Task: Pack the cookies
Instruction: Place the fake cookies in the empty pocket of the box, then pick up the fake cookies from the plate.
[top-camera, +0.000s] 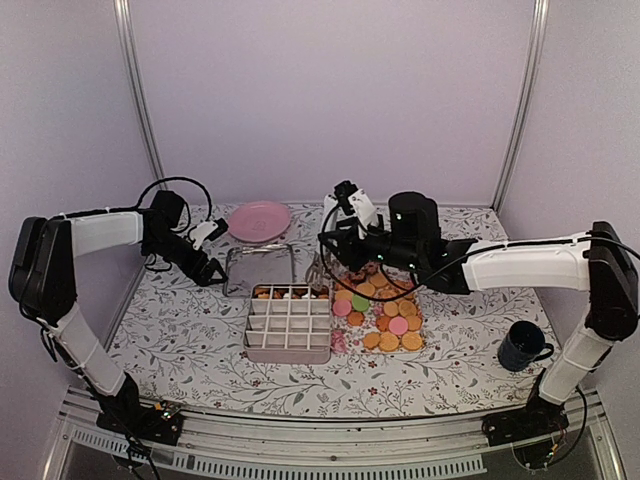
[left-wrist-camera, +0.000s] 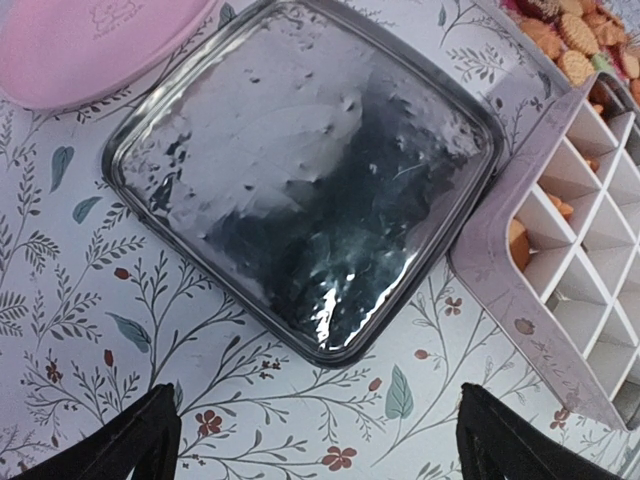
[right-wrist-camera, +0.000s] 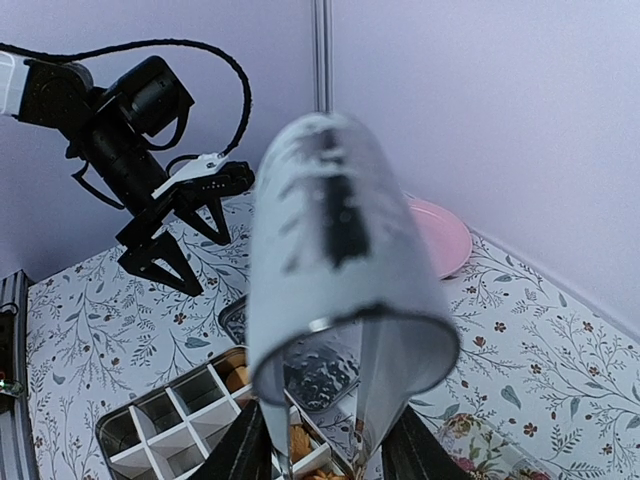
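The cookies (top-camera: 385, 310), mostly golden-orange with a few pink and one green, lie in a loose heap right of a white divided box (top-camera: 290, 347). A few cookies sit in the box's far row (top-camera: 285, 293). My right gripper (top-camera: 332, 255) hovers above the far side of the heap, shut on metal tongs (right-wrist-camera: 330, 260) whose tips hang over the box's cookie cells (right-wrist-camera: 297, 440). My left gripper (top-camera: 207, 264) is open and empty, low over the table left of a shiny metal lid (left-wrist-camera: 300, 180). The box's corner (left-wrist-camera: 500, 290) and some cookies (left-wrist-camera: 570, 40) show in the left wrist view.
A pink plate (top-camera: 258, 220) stands at the back, behind the metal lid (top-camera: 258, 268). A dark mug (top-camera: 525, 347) stands at the right front. Purple walls close in the back and sides. The left gripper (right-wrist-camera: 170, 240) also shows in the right wrist view.
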